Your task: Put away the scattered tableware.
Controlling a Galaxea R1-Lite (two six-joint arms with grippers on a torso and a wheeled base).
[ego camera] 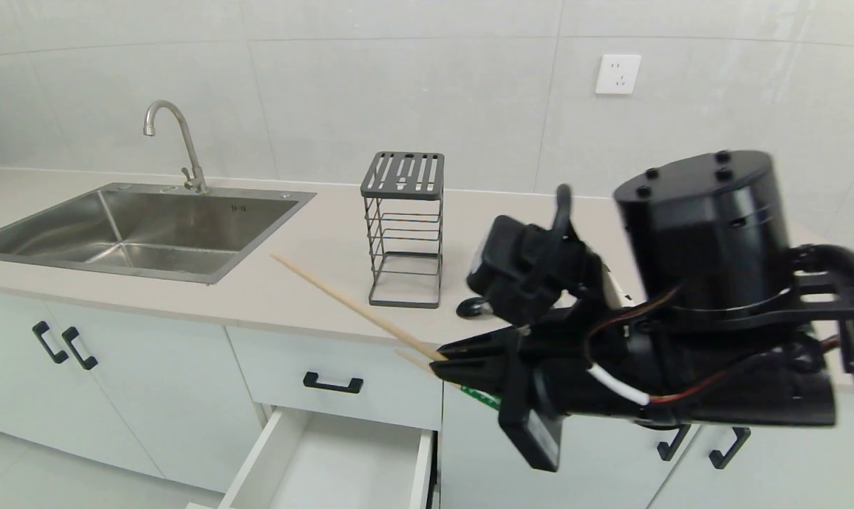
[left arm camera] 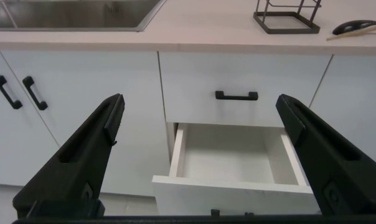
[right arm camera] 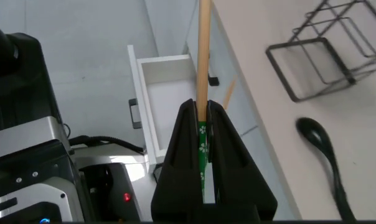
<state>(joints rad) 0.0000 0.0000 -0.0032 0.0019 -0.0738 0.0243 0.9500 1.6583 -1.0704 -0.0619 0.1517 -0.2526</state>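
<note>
At the front edge of the pale beige table (ego camera: pixel 314 297), the right end effector (ego camera: pixel 445 360) is clamped on the long wooden chopstick with a green patterned end (ego camera: pixel 349 302). It grips close to the green end, so most of the length projects forward unsupported. Hazard 1: the hold is narrow and far from the middle, so the chopstick may pivot or slip between the fingers; a quick wrist turn is the likely cause. Hazard 2: the free tip may strike the dark wire cutlery rack (ego camera: pixel 404 226) or the table if the arm swings without clearance. Whether the tip touches the table now cannot be determined. Hazard 3: a second pale wooden chopstick (ego camera: pixel 411 358) lies just beside the right end effector and appears to overhang the table edge, so a brush from the fingers could knock it to the floor. The black spoon (ego camera: pixel 473 307) on the table near the rack's base could be swept aside by a brush from the fingers. Pose: the right arm is held low and roughly level in front of the table edge, near the open white drawer (ego camera: pixel 328 452). The left end effector (left arm camera: pixel 199 102) hangs before the cabinets facing the drawer, fingers wide apart and empty.
</note>
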